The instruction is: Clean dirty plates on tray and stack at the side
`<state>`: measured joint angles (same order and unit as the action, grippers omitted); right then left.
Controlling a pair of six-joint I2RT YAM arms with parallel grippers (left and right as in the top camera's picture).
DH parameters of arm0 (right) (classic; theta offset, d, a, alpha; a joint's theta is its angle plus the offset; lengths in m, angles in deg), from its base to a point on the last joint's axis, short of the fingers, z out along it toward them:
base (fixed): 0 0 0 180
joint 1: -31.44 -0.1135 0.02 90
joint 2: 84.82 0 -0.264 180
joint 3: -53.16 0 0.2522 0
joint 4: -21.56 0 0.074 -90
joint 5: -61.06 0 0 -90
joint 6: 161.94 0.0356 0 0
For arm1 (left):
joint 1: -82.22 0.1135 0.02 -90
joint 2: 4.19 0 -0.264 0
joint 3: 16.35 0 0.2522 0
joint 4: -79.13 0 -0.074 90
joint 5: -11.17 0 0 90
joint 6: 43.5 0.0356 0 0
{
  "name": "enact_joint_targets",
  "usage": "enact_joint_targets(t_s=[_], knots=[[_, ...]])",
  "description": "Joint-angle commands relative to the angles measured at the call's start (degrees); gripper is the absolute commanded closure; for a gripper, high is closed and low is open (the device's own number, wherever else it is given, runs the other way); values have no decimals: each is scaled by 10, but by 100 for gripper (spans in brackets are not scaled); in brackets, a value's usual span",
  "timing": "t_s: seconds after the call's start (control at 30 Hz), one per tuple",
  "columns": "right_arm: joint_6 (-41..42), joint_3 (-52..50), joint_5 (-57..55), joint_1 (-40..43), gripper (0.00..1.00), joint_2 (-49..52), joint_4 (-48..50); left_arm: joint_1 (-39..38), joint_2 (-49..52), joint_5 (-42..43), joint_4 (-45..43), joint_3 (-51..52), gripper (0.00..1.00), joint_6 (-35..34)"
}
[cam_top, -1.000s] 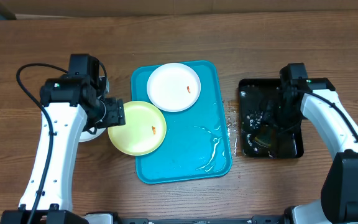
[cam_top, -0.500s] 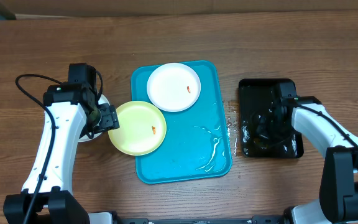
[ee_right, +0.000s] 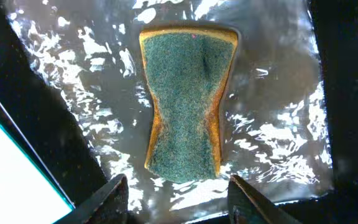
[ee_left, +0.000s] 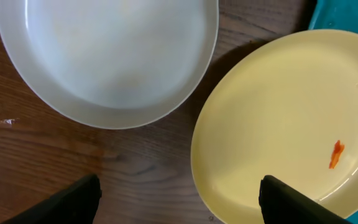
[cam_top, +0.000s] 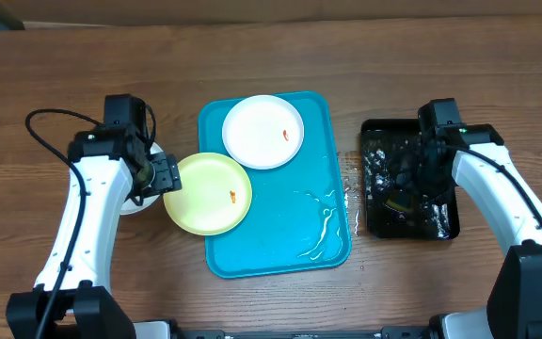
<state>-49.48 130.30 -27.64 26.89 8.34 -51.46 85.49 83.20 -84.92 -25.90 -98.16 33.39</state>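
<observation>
A pale yellow-green plate (cam_top: 208,193) with a red-orange smear lies half on the turquoise tray (cam_top: 299,235), overhanging its left rim; it also shows in the left wrist view (ee_left: 291,118). A white plate (cam_top: 263,132) with a smear lies at the tray's back. Another white plate (ee_left: 104,56) sits on the table under my left arm. My left gripper (ee_left: 179,202) is open, well above the yellow-green plate's left edge. My right gripper (ee_right: 178,199) is open just above a green-and-yellow sponge (ee_right: 185,102) in the wet black tray (cam_top: 440,221).
Water streaks lie on the turquoise tray's right half (cam_top: 323,221). Drops wet the wood between the two trays (cam_top: 354,184). The black tray holds a shallow pool of water (ee_right: 278,137).
My right arm is still over the black tray. My left arm has moved lower above the yellow-green plate's edge.
</observation>
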Motion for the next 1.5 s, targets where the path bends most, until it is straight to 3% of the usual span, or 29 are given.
enact_joint_targets(t_s=[0.0, 0.1, 0.17, 0.23, 0.3, 0.37, 0.63, 0.73, 0.8, 1.07, 1.17, 1.47], knots=[[3, -20, -3, -3, 45, -6, 19, 0, 4, 2, -51, 52, 17, 19], [3, -42, 3, -3, 43, -6, 42, 0, 4, 21, -112, 93, 18, 37], [3, -52, 5, -3, 43, -6, 48, 0, 4, 55, -144, 117, 24, 51], [3, -56, 5, -3, 43, -6, 48, 0, 4, 83, -159, 129, 44, 56], [3, -56, 5, -3, 43, -6, 48, 0, 4, 112, -162, 130, 76, 56], [3, -56, 5, -3, 44, -6, 49, 0, 3, 134, -163, 130, 96, 59], [3, -56, 5, -3, 48, -6, 49, -9, 2, 160, -111, 127, 96, 80], [3, -56, 11, -3, 48, -6, 49, -10, -1, 118, -93, 117, 94, 82], [3, -56, 16, -3, 48, -6, 50, -9, -1, 94, -92, 110, 73, 78], [3, -56, 18, -3, 48, -6, 51, -6, -1, 38, -115, 94, 22, 78], [3, -56, 18, -3, 48, -6, 52, -6, 1, 10, -136, 98, 21, 78], [3, -56, 18, -3, 48, -6, 57, -7, 49, 42, -170, 125, 44, 78]])
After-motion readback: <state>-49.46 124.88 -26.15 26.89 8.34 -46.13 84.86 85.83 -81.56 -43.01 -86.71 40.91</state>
